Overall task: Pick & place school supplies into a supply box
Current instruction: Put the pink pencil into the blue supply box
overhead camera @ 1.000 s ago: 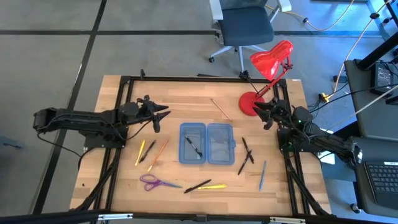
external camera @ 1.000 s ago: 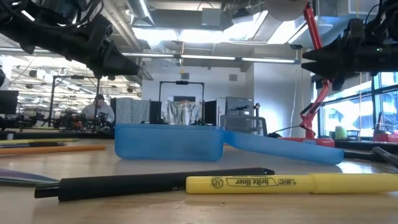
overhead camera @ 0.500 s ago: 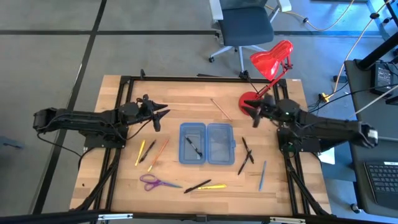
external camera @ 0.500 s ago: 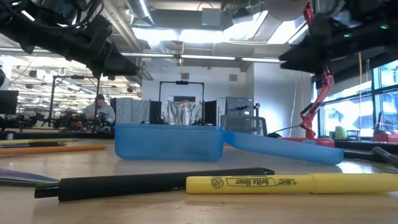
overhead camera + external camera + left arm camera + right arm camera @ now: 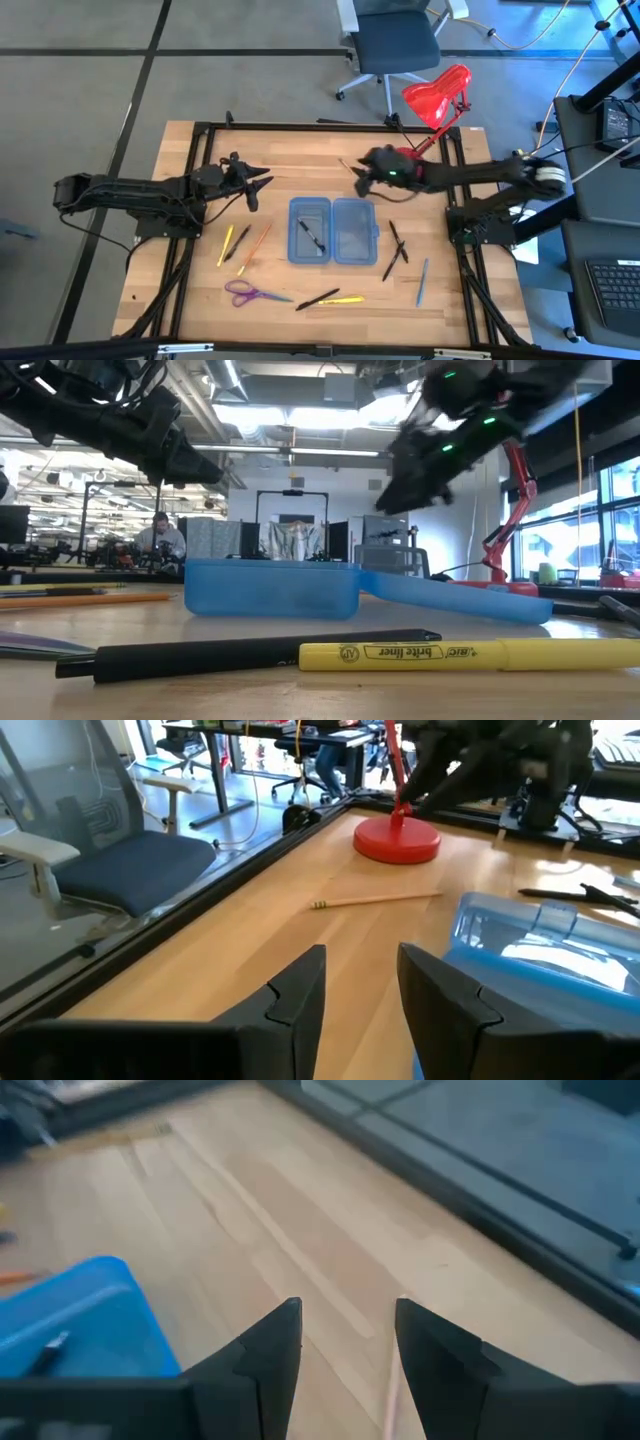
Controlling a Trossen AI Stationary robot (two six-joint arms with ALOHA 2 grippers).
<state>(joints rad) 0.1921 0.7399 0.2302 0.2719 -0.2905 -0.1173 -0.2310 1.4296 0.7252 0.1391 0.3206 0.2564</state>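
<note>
Wooden pencil (image 5: 353, 172) lies just beside open right gripper (image 5: 362, 184).

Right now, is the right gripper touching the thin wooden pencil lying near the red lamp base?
Apart. In the right wrist view the right gripper has open fingers over bare table; the wooden pencil shows between them, untouched. The low view shows that gripper well above the tabletop.

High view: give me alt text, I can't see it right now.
The right gripper reaches over the far table beside a wood pencil, beyond the open blue box holding one black pen. The left gripper waits left; pens and scissors lie around.
</note>
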